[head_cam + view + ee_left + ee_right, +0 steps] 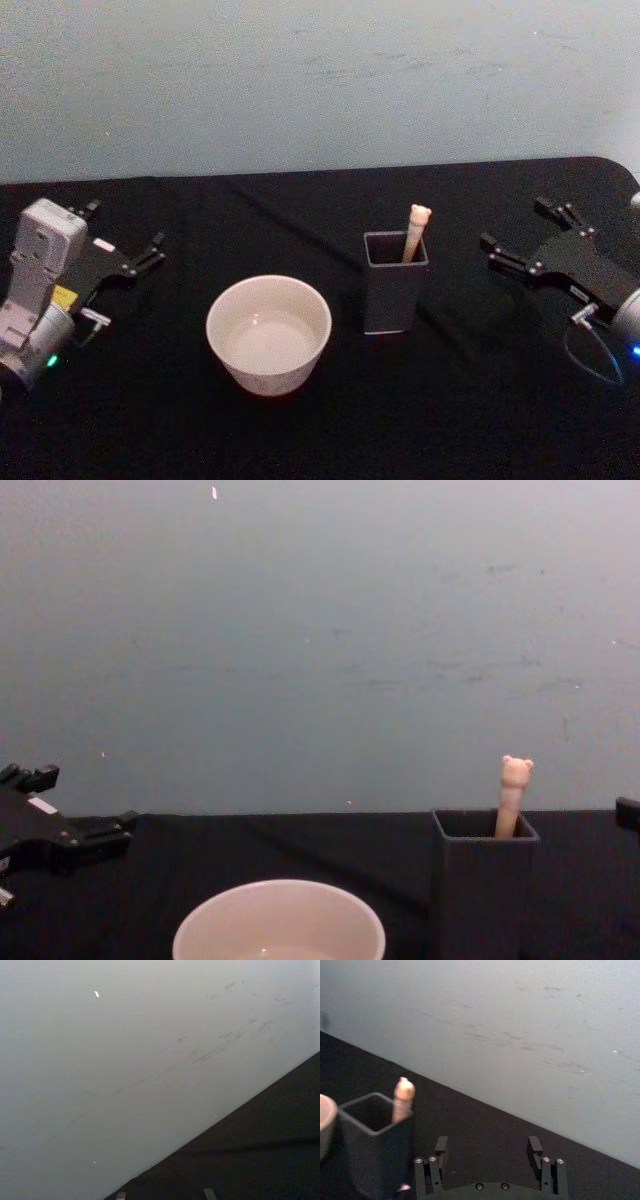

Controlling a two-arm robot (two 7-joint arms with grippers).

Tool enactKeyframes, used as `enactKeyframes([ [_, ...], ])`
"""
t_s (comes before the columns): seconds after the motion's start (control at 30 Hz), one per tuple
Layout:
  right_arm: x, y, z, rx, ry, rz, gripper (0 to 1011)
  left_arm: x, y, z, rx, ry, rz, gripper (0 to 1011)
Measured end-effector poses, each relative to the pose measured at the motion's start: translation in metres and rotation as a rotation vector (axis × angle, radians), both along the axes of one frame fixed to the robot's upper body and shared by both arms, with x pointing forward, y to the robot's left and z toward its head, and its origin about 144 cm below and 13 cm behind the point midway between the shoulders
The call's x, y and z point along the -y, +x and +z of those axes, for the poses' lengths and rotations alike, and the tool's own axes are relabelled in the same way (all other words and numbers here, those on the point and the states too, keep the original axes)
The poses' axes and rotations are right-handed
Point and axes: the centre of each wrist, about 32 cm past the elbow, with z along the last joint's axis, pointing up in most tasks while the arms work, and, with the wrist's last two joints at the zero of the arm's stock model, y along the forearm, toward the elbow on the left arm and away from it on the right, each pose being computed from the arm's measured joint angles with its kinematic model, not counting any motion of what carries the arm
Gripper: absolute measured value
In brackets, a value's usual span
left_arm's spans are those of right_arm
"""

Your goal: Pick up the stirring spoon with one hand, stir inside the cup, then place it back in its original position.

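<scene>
Down in front, the table (300, 445) is covered in plain black, running wide to both sides. Nearest the robot sits the cup (265, 375), round and cream-white, upright, its pale inside open to the head view. A little farther back and just to its right stands the holder (393, 300), a dark grey square box, upright and apart from the cup. There is the stirring spoon (415, 230), standing in the holder: its beige handle leans toward the back right corner and the bear head pokes up above the rim, while the bowl is hidden down inside. Behind them the black surface runs on to its far edge, and beyond that rises a pale grey-blue wall (320, 80) marked with faint scuffs.

Now the arms. The left gripper (122, 226) sits low at the left side, well apart from the cup, its fingers spread wide and pointing forward and inward, holding nothing. Over on the right, the right gripper (512, 222) mirrors it, angled in toward the holder but well clear of it, fingers likewise parted wide, nothing between them.
</scene>
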Motion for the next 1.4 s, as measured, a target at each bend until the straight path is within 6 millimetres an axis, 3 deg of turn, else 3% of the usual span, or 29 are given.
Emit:
enactKeyframes([
  [0.3, 0.003, -0.006, 0.005, -0.07, 0.058, 0.118, 1002, 0.0, 0.0, 0.0, 0.0, 0.0, 0.0, 1002],
  [0.73, -0.011, -0.001, 0.008, -0.116, 0.105, 0.205, 1000, 0.0, 0.0, 0.0, 0.0, 0.0, 0.0, 1001],
  [1.4, -0.037, 0.031, 0.007, -0.115, 0.132, 0.25, 1002, 0.0, 0.0, 0.0, 0.0, 0.0, 0.0, 1001],
])
